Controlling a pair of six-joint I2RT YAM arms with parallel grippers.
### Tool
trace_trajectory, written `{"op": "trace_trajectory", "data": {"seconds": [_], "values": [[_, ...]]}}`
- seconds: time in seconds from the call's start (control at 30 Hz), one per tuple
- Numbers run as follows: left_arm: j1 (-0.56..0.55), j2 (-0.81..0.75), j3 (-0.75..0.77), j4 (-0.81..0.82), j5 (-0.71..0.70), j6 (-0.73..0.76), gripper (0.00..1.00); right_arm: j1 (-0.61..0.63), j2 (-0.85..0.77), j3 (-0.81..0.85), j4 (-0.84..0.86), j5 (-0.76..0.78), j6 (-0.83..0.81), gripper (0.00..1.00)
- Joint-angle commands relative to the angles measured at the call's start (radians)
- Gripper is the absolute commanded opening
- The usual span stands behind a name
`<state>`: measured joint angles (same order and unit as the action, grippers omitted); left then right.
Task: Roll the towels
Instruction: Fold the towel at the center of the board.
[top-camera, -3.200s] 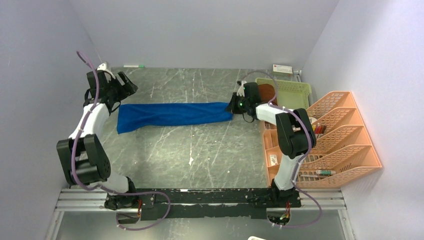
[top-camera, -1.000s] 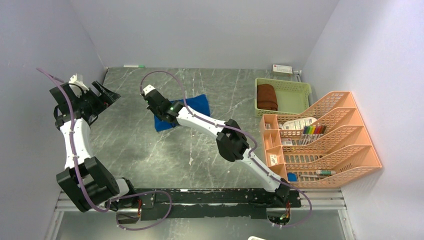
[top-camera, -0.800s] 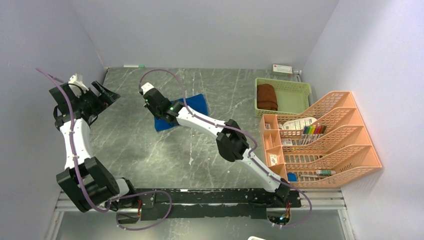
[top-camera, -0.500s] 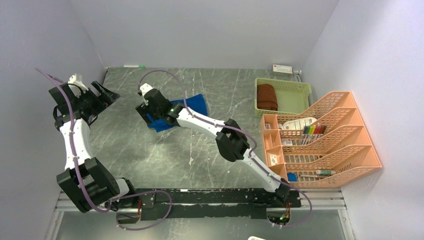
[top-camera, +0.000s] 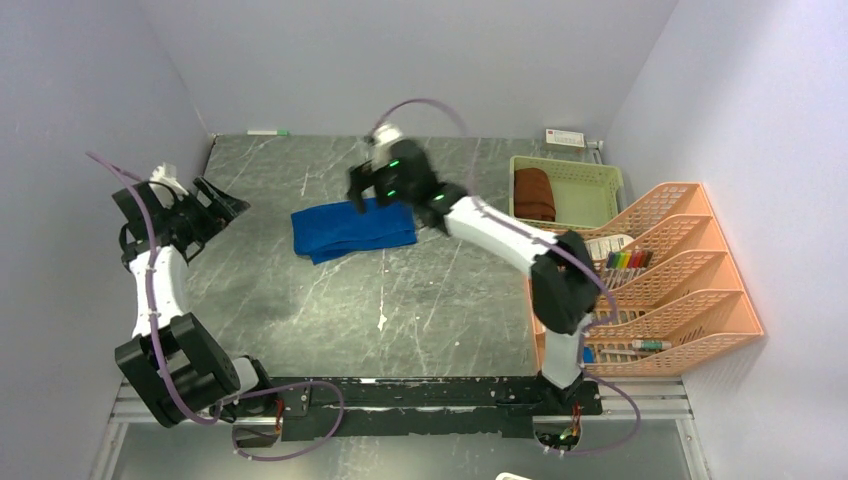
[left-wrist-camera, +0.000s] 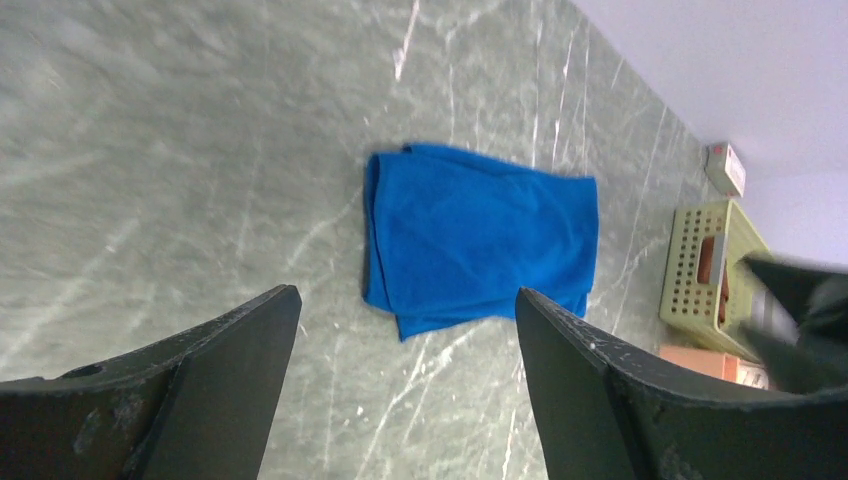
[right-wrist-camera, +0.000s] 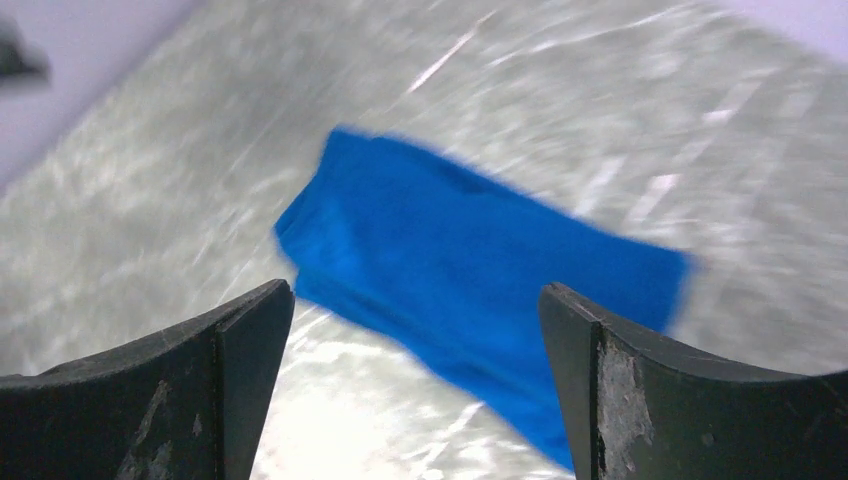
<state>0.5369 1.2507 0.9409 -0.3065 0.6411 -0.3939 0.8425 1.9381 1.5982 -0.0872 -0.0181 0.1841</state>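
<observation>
The blue towel (top-camera: 355, 230) lies folded over itself on the grey marble table, left of centre, with nothing holding it. It fills the middle of the left wrist view (left-wrist-camera: 480, 235) and of the blurred right wrist view (right-wrist-camera: 480, 260). My right gripper (top-camera: 358, 194) hovers open above the towel's far right corner, its jaws wide and empty (right-wrist-camera: 415, 290). My left gripper (top-camera: 228, 203) is open and empty too (left-wrist-camera: 405, 300), off to the towel's left and apart from it. The rust-brown towel (top-camera: 533, 193) sits rolled in the green basket (top-camera: 585, 185).
An orange desk organiser (top-camera: 650, 270) with pens and papers stands along the right wall, just in front of the basket. A small white box (top-camera: 565, 138) and a marker (top-camera: 268, 132) lie at the table's back edge. Walls close in on the left and right.
My right gripper opened, let go of the blue towel's end at the left and swung back to the right above it. The towel stays doubled over. My left arm shifted slightly.
</observation>
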Motion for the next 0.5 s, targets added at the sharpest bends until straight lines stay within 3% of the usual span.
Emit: {"op": "trace_trajectory", "data": {"seconds": [0.0, 0.2, 0.47], "values": [[-0.073, -0.028, -0.058, 0.025, -0.018, 0.004, 0.91, -0.249, -0.055, -0.146, 0.146, -0.141, 0.101, 0.93], [-0.094, -0.034, -0.064, 0.019, -0.047, 0.005, 0.91, -0.408, 0.045, -0.214, 0.223, -0.361, 0.155, 0.91], [-0.111, -0.033, -0.069, 0.025, -0.061, -0.012, 0.90, -0.444, 0.162, -0.212, 0.241, -0.444, 0.198, 0.80]]}}
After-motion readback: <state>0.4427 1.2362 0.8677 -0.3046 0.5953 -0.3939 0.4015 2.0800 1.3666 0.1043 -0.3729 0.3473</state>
